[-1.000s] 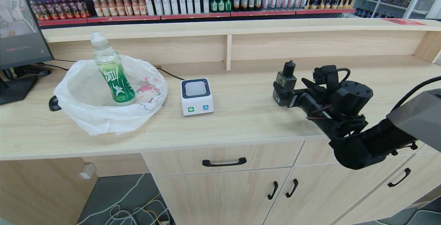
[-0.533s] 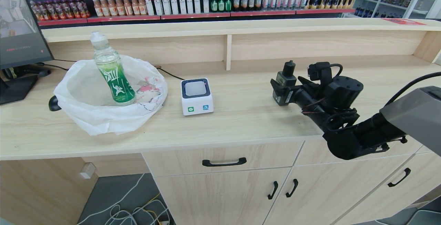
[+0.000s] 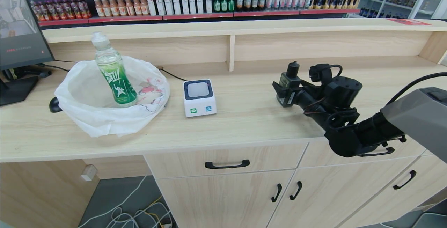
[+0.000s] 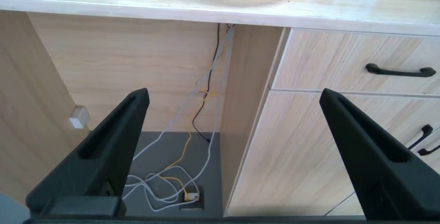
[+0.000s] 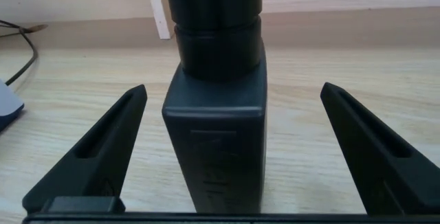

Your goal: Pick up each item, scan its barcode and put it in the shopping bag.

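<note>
Head view of a shop checkout: on a pale wooden desk (image 3: 244, 119) we see a small dark bottle (image 3: 288, 81) with a black cap, standing upright toward the right side. Our right tool (image 3: 285, 93) sits level with it at desk height. The right wrist view shows its two fingers (image 5: 93, 159) spread wide, one on each side of the bottle with a clear gap on both sides, so nothing is gripped yet. We judge this as the line-up for a side grasp on the bottle's body, which would leave the cap free and keep the bottle upright. A white box-shaped scanner (image 3: 199, 97) sits on the desk between this bottle and the white shopping bag (image 3: 87, 119) at the left, probably so that an item crosses the scanner on its way to the bag. A green bottle (image 3: 115, 76) already stands inside the bag, leaning slightly, with the bag's mouth slumped wide open around it. Our left tool (image 4: 234, 97) is held just above desk height near the desk's front edge, fingers spread and holding nothing, apparently parked clear of the right arm's work.
</note>
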`<state>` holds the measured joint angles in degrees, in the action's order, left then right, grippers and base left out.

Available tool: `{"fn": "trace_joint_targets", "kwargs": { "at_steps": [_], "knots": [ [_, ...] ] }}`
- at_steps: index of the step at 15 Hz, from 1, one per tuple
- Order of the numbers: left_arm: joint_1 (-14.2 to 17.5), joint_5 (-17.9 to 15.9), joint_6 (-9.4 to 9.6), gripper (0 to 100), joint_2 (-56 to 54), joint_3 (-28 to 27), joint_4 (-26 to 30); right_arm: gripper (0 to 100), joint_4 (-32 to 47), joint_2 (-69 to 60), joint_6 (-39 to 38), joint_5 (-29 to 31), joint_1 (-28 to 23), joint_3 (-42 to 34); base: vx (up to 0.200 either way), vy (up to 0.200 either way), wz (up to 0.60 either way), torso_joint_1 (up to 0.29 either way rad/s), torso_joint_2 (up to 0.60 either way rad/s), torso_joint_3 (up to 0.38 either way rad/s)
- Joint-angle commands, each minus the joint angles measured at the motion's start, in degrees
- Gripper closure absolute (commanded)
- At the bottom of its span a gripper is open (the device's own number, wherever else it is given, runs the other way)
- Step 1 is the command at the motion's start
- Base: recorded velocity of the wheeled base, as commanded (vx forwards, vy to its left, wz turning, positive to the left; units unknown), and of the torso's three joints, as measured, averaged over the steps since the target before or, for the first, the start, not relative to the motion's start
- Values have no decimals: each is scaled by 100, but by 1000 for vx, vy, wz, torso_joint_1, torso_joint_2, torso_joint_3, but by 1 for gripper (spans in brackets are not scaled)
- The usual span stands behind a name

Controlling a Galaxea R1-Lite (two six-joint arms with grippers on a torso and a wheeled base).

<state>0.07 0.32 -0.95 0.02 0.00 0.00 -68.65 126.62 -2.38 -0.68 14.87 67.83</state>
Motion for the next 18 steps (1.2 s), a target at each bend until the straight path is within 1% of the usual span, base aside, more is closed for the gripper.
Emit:
{"fn": "trace_joint_targets", "kwargs": {
  "at_steps": [1,7,8,18],
  "knots": [
    [1,3,-2,0,-2,0,0,0,44,38,0,-2,-2,90,0,0,0,0,0,0],
    [1,3,-2,0,-2,0,0,0,35,152,-35,7,-2,161,0,0,0,0,0,0],
    [1,3,-2,0,-2,0,0,100,35,161,-35,7,7,161,0,0,0,0,0,0],
    [1,3,-2,0,-2,0,0,100,0,-103,-26,42,7,117,0,0,0,0,0,0]
  ]
}}
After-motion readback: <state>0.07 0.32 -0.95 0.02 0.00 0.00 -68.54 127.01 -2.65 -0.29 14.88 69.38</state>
